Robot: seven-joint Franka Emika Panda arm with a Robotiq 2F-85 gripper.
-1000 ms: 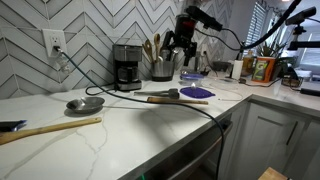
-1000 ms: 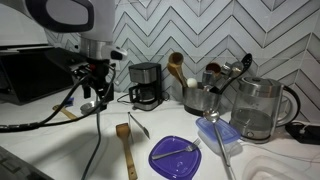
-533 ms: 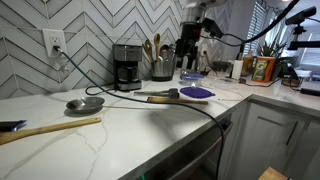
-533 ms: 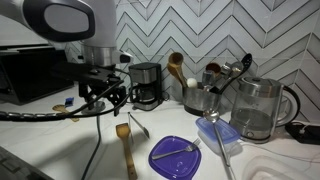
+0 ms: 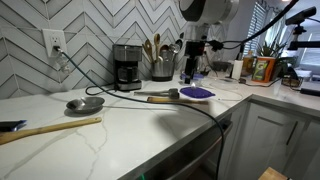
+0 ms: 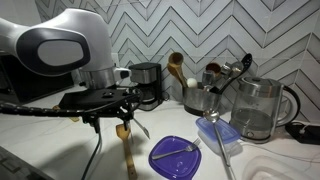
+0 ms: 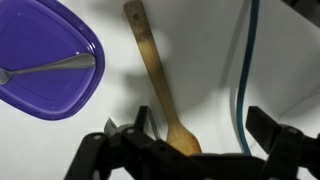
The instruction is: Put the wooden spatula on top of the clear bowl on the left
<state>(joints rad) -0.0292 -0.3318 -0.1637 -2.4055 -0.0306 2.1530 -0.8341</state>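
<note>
The wooden spatula (image 7: pixel 152 75) lies flat on the white counter, with its blade under my gripper and its handle pointing away beside the purple plate (image 7: pixel 40 60). It shows in both exterior views (image 5: pixel 160 99) (image 6: pixel 127 155). My gripper (image 7: pixel 195 140) is open and empty, hovering well above the blade end with a finger on each side (image 6: pixel 118 118) (image 5: pixel 192 66). The clear bowl (image 6: pixel 216 130), bluish and holding a metal spoon, stands in front of the kettle, beyond the plate.
A coffee maker (image 5: pixel 126 65), a utensil holder (image 5: pixel 160 66) and a kettle (image 6: pixel 258 110) line the tiled wall. A grey metal bowl (image 5: pixel 85 103) and a long pale stick (image 5: pixel 50 128) lie farther along the counter. A blue cable (image 7: pixel 245 60) runs beside the spatula.
The arm has swung from near the coffee maker toward the spatula and come down; the open gripper now hangs over the spatula's blade. Nothing on the counter has moved.
</note>
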